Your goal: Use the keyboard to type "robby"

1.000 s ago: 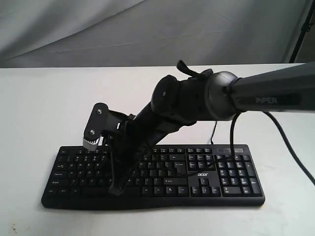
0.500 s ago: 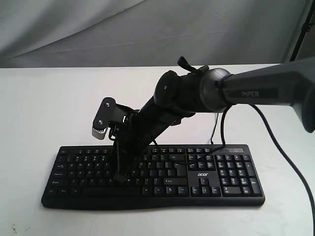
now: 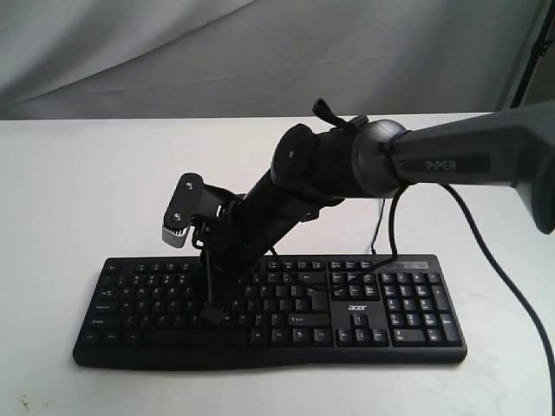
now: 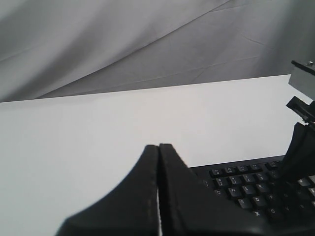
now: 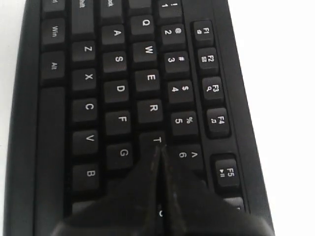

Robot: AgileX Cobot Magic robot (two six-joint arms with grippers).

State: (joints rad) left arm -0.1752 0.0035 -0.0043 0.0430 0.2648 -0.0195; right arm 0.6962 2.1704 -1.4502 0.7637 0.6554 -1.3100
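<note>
The keyboard (image 3: 390, 305) lies at 6 o'clock on the white desk (image 3: 87, 173). The right end effector (image 5: 157, 150), pressed together, has its tip by the T key (image 5: 150, 139). The left end effector (image 4: 158, 147) is pressed together too.

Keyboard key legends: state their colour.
White, on the black keyboard; clearest in the right wrist view.

The right arm (image 3: 473, 154) is a dark grey tube with white letters "PiPER" (image 3: 442, 164). After it come a round grey joint (image 3: 381, 163) and a black wrist (image 3: 299, 178). A thin black cable (image 3: 392, 225) hangs from the arm. A small grey block (image 3: 180, 208) carries two screws and a pale ribbed edge. The right gripper (image 5: 157, 147) and the left gripper (image 4: 158, 146) have matt black, wedge-shaped fingers (image 4: 138, 196).
</note>
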